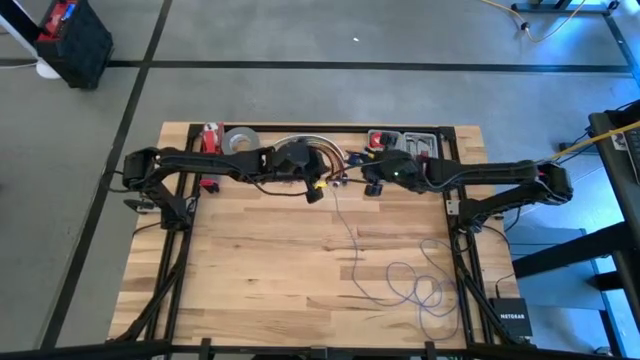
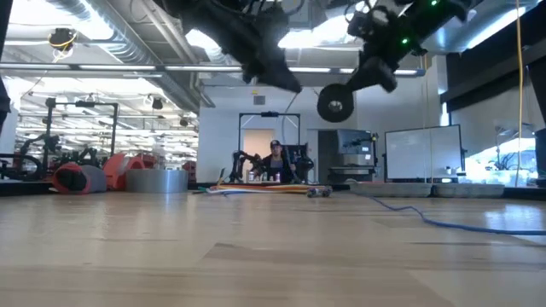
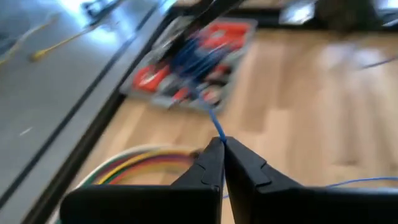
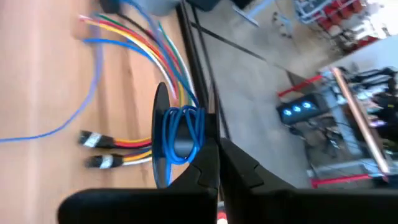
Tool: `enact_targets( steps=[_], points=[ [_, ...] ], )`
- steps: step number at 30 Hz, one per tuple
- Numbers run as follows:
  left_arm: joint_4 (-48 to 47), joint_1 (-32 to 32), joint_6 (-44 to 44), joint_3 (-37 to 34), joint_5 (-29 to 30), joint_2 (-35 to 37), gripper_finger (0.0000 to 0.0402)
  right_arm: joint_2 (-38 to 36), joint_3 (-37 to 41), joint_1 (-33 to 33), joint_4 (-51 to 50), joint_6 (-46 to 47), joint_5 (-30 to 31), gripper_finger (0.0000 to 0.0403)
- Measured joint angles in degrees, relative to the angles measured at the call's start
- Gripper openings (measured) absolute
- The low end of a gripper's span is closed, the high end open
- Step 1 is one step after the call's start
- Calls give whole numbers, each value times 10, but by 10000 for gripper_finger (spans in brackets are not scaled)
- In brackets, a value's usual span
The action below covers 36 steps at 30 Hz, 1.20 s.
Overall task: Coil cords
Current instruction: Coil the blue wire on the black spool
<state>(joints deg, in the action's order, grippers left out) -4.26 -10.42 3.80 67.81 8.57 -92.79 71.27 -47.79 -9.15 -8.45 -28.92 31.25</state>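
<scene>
While both dark arms reach in from the two sides to meet over the far middle of the wooden table [image 1: 260, 270], most of its near surface lies bare apart from the cord. At the far edge on the right sits an open tool case [image 1: 405, 140] with red and black tools inside, and on the left a roll of grey tape [image 1: 238, 139]. Between them arches a short bundle of orange, red, yellow and white cables [image 1: 312, 146] with metal tips. The cord [image 1: 420, 285], thin and bluish-grey, lies in loose loops on the near right part of the table and runs up in one wavy strand toward the two grippers. The left gripper [image 3: 223, 144] hangs above the table near the cable bundle, its jaws pressed together on the blue cord, which leads on from its tips toward the tool case. The right gripper [image 4: 214, 148] hangs just beside it, above the table in front of the tool case, jaws closed; a small dark spool [image 4: 166, 143] with several turns of the blue cord wound on it sits at its tips
</scene>
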Motion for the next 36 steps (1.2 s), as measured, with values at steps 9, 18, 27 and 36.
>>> enact_targets(
  steps=[9, 18, 27, 36],
  points=[
    [115, 10, 10, 0, -71, -30, 1, 45, 0, -10, 134, 2, -7, 3],
    [176, -7, 4, 0, -65, -52, 1, 42, 0, -10, 296, 60, -85, 3],
    [179, -14, 2, 1, -60, -59, 1, 11, 2, -8, 350, 109, -146, 3],
    [179, -14, 10, 3, -50, -59, 1, -70, 2, -6, 307, 110, -165, 3]
  ],
)
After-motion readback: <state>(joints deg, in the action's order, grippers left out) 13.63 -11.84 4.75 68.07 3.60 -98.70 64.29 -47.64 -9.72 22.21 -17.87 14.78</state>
